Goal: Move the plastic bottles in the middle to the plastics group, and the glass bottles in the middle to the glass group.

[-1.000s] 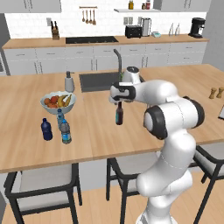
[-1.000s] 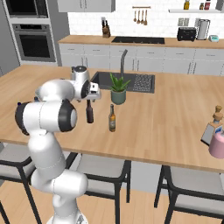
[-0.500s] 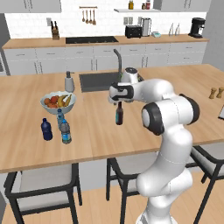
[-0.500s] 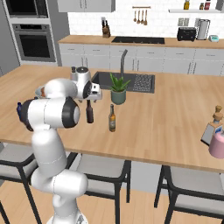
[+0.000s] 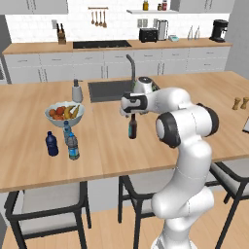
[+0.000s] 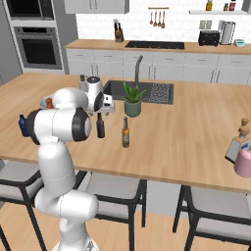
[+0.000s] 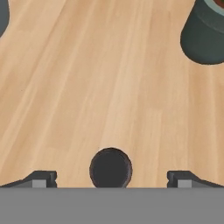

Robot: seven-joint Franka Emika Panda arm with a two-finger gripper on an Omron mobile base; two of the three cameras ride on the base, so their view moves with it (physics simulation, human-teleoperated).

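The near-black dark brown bottle [image 5: 132, 128] [image 6: 100, 127] stands upright mid-counter. My gripper [image 5: 132, 115] [image 6: 100, 113] [image 7: 111, 178] hangs over its neck, open, with the fingertips [image 7: 40, 179] wide on either side of the bottle's round top [image 7: 110, 168]. The amber bottle [image 6: 125, 133] with a pale label stands just right of it. At the left, the clear greyish water bottle [image 5: 73, 147] with a blue band stands beside the navy bottle [image 5: 52, 144] [image 6: 22, 125] and the pale-blue bottle [image 5: 66, 130]. Two small brown shakers [image 5: 237, 103] stand at the far right.
A fruit bowl [image 5: 64, 113] sits behind the left-hand bottles. A potted plant [image 6: 131, 100] [image 7: 204, 30] stands close behind the beer bottles, with the sink [image 5: 104, 90] and faucet beyond. A pink container [image 6: 243, 162] is near the right edge.
The dark bottle stays in the same spot under the gripper. The arm and gripper have shifted slightly; nothing else moved.
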